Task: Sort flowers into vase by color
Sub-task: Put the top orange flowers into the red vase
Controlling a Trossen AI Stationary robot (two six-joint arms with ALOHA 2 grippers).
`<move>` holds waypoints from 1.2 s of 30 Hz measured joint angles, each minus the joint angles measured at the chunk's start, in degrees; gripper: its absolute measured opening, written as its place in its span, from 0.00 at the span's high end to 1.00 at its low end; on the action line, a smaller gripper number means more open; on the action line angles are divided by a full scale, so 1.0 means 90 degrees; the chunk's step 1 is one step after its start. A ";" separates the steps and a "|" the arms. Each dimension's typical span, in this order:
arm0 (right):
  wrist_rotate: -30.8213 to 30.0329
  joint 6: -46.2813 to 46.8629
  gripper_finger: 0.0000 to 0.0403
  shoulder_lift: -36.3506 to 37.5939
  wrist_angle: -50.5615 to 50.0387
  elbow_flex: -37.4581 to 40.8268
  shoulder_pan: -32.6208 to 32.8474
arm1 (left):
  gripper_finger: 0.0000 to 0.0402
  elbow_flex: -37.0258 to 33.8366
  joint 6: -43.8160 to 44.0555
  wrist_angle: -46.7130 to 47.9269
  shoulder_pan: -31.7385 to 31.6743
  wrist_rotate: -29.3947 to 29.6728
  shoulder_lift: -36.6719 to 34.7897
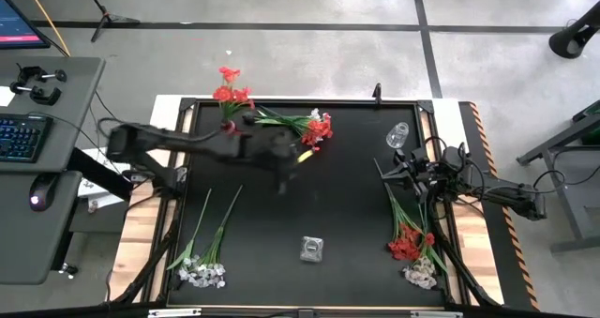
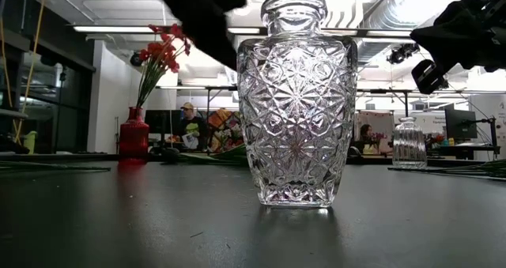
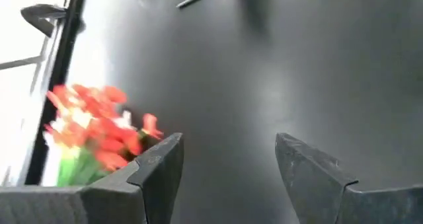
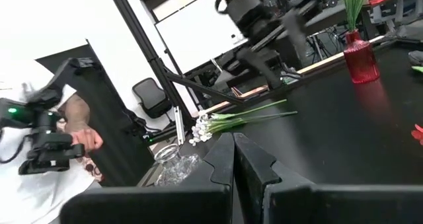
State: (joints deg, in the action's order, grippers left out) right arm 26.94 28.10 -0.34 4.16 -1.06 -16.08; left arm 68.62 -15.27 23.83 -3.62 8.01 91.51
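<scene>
The flowers lie in several groups on the black table (image 1: 281, 219), and I place them all from the cut-glass vase (image 1: 312, 249) that stands near the front edge in the middle. Far behind this vase and a little to the left, a bunch of red flowers (image 1: 314, 128) with some white among them lies flat near the back edge. Further to the left from it, more red flowers (image 1: 231, 93) stand upright in a red vase (image 2: 134, 134) at the back left of the table. To the left of the cut-glass vase, near the front corner, two stems of white flowers (image 1: 202, 273) lie with their blossoms toward the front. To the right of the vase, another group with red blossoms (image 1: 408, 243) and white blossoms (image 1: 422, 278) lies along the right edge. A second, smaller clear vase (image 1: 398, 134) stands at the back right. My left gripper (image 3: 228, 159) hangs over the table well behind the cut-glass vase, just beside the flat red bunch; its fingers are spread wide apart and nothing is between them. My right gripper (image 4: 233, 145) waits to the right of the vase, behind the flowers of the right edge, with its fingers pressed together and empty. Beyond the table a person (image 4: 39, 151) holds a device.
</scene>
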 joint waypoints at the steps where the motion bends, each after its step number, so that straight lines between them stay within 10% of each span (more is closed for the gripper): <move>1: 0.0000 0.0000 1.00 0.0000 -0.0018 0.0000 -0.0002 | 0.43 0.0328 -0.0203 0.0175 -0.0108 0.0003 0.0279; 11: -0.0001 -0.0002 1.00 -0.0002 -0.0164 0.0002 -0.0001 | 0.43 0.2839 -0.1458 0.1885 -0.1028 0.0919 0.2345; 18: -0.0002 -0.0002 1.00 -0.0002 -0.0163 0.0001 0.0000 | 0.43 0.3191 -0.2120 0.2224 -0.1901 0.0993 0.2910; 36: 0.0001 -0.0002 1.00 0.0003 -0.0160 0.0002 0.0000 | 0.43 0.3194 -0.3246 0.2261 -0.3609 -0.1236 0.3338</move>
State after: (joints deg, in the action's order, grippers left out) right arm 26.95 28.08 -0.31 2.72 -1.04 -16.08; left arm 97.36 -44.48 44.18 -36.10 -3.11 121.56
